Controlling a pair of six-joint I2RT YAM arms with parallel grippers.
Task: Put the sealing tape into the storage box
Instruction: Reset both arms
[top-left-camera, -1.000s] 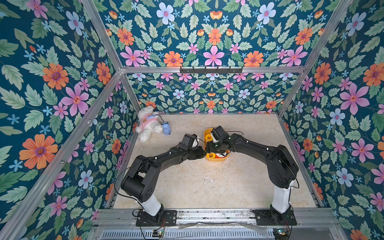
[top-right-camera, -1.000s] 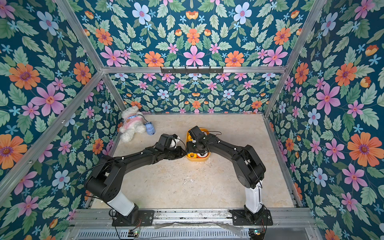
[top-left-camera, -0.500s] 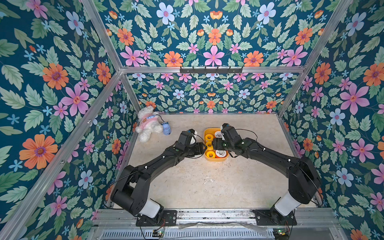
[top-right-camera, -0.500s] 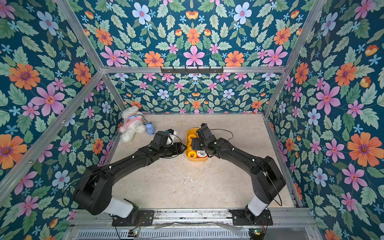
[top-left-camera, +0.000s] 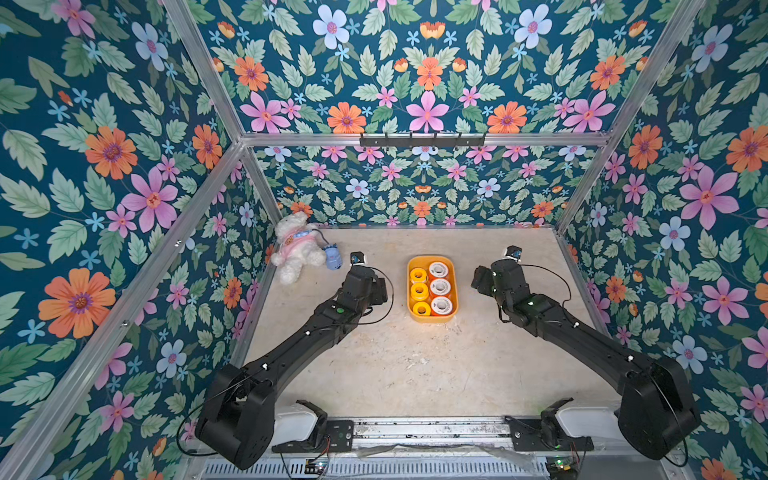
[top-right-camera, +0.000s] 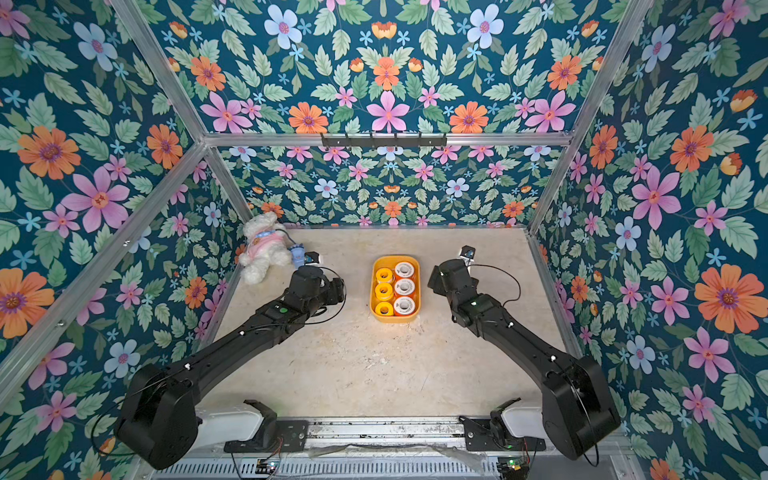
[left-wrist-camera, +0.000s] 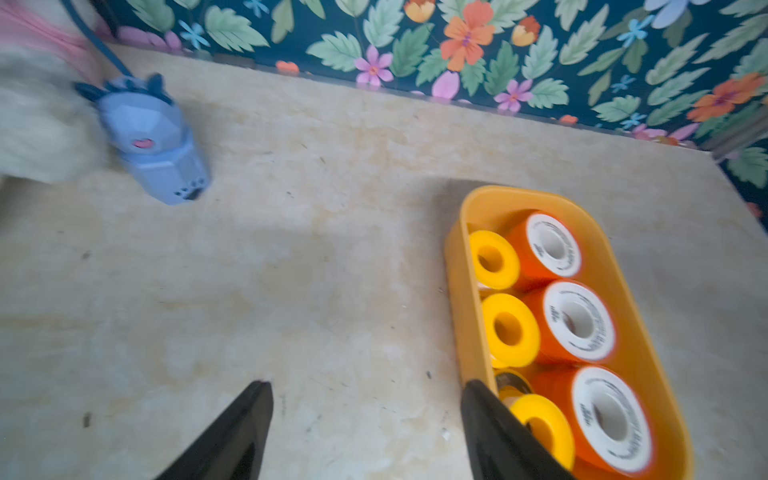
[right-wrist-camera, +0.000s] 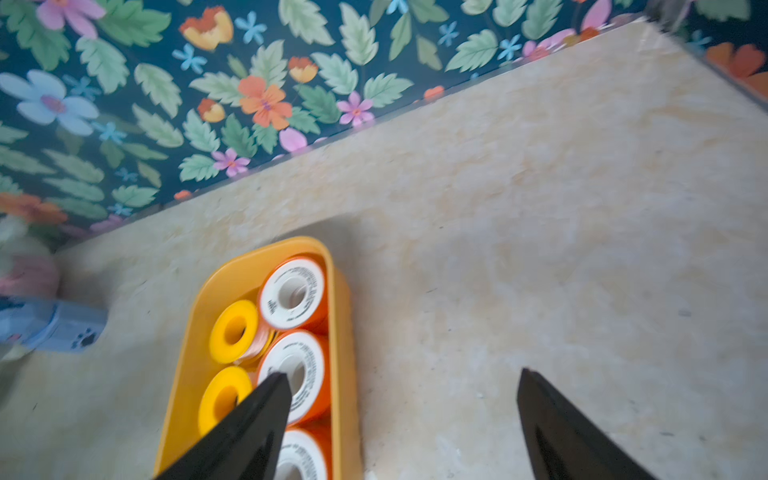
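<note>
Tape (left-wrist-camera: 528, 332): left wrist view, lying flat in box (left-wrist-camera: 461, 291), holes up, two rows so all fit.
Left pincer (left-wrist-camera: 365, 384): spread wide, empty, box beside one finger.
Right pincer (right-wrist-camera: 402, 374): right wrist view, spread wide, empty, box beside one finger.
Print: white faces lettered, too blurred to read.
Top views: box between both pincers, no tape on table (top-left-camera: 415, 374), task looks done.

The left arm (top-left-camera: 316, 332) and right arm (top-left-camera: 582, 336) are matte black, made of boxy links with rounded joint housings. At the rail (top-left-camera: 428, 430), each ends in a white base block (top-left-camera: 295, 424) on a black plate. Thin black cables (top-left-camera: 390, 291) loop at the wrists, and a green light (top-left-camera: 340, 309) glows on each arm. The fingers (left-wrist-camera: 232, 440) are black wedges.
</note>
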